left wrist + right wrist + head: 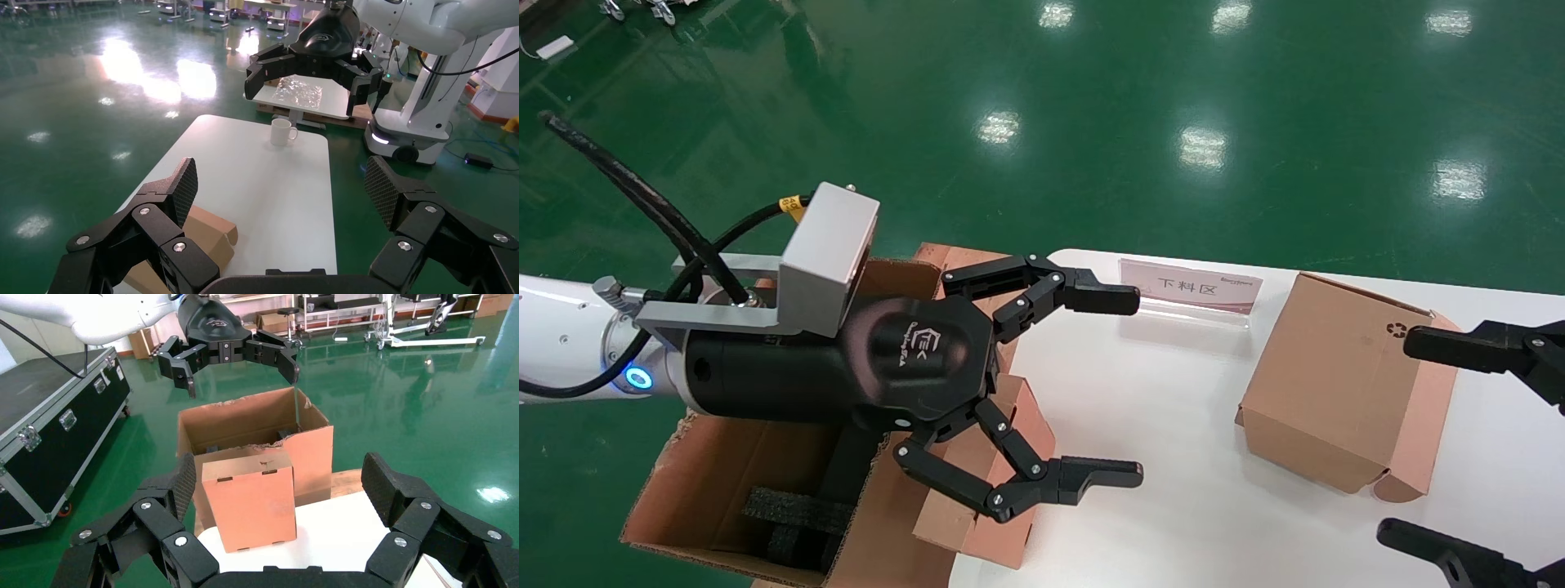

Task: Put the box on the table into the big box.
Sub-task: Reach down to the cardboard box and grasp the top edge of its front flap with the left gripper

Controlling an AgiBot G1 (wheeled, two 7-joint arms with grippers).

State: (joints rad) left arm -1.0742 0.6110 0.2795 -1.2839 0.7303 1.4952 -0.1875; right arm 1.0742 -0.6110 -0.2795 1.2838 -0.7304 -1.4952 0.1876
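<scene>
A: Where's the box w/ the tuck slits?

B: We see the box (pixel 989 474) standing at the left edge of the white counter (pixel 1173 457), touching the big box's wall. In the right wrist view the box (pixel 250 499) shows its pinkish slit side, upright, w/ the big box (pixel 245 425) right behind it.

A: And the big box?

B: The big box (pixel 723 482) sits off the counter's left end, open on top, ragged rim, black foam blocks (pixel 793 518) inside.

A: Left hand?

B: Our left hand (pixel 1103 384) hangs above the counter's left part, arm reaching over the big box. Fingers spread wide, nothing between them. One fingertip (pixel 1103 298) points toward the pink sign (pixel 1191 286). In the right wrist view the left hand (pixel 242 364) hovers above the big box, fingers apart, empty.

A: Right hand?

B: Our right hand (pixel 1467 441) is at the counter's right edge, also spread wide, holding nothing. Upper finger (pixel 1459 347) is clear of the other carton (pixel 1344 384), the one w/ the black recycling mark.

A: Anything else?

B: Left wrist view: left hand (pixel 281 202) open, the marked carton (pixel 202 239) just beside one finger, a white mug (pixel 281 131) at the counter's far end, and the right hand (pixel 303 82) open above that end.
</scene>
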